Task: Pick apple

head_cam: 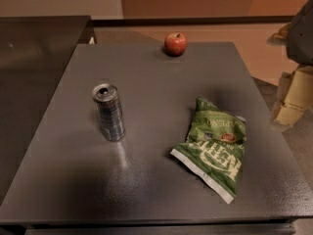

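The apple (pixel 175 44) is sitting at the top centre of the frame, close to the far edge of the table (pixel 146 77); it is resting upright with its dark stem dimple facing up, red with a paler patch on one side, and it is standing well apart from everything else on the surface. The can (pixel 109 112) is standing upright left of centre, its silver top showing towards the camera; it is casting a faint reflection on the dark grey tabletop just below it. The bag (pixel 212 146) (green, with white lettering and a white sealed end) is lying flat in the lower right of the frame, crumpled, its long side running from upper right to lower left; it is lying near the can but not touching it. The gripper (pixel 292 99) is hanging at the right edge of the frame, beyond the table's right side and over the floor (pixel 254 58); it is showing only as pale beige parts beneath a grey arm (pixel 302 33), and whether it is wide or narrow I cannot tell; it is holding nothing that shows and is staying well apart from the apple. A darker counter (pixel 34 58) is filling the upper left, beside the table.
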`<state>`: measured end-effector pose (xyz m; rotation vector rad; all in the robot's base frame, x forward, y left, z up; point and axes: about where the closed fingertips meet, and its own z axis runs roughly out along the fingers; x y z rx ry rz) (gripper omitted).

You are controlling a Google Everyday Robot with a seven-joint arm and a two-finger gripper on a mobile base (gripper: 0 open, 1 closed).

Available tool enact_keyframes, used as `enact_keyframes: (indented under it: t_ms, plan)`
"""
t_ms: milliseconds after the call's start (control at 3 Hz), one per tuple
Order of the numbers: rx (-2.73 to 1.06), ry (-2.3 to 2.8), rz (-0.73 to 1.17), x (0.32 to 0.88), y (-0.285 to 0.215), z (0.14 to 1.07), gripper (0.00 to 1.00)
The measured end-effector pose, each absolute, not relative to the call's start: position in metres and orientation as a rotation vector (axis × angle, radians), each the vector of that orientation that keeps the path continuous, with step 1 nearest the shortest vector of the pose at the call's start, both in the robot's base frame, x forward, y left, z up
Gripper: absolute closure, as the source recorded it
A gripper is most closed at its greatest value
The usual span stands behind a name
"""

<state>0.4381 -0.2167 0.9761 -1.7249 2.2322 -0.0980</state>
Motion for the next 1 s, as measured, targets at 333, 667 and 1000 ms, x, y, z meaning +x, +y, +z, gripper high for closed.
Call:
enact_keyframes:
  t_ms: [333,667,1000]
  plan:
    - [-1.725,2.232,-0.098,0.438,-0.217,0.976,0.0]
    - [-1.703,2.237,-0.076,0.447,-0.212,0.974,0.0]
    - [-1.621,2.248,-0.009,0.472,-0.208,0.962,0.0]
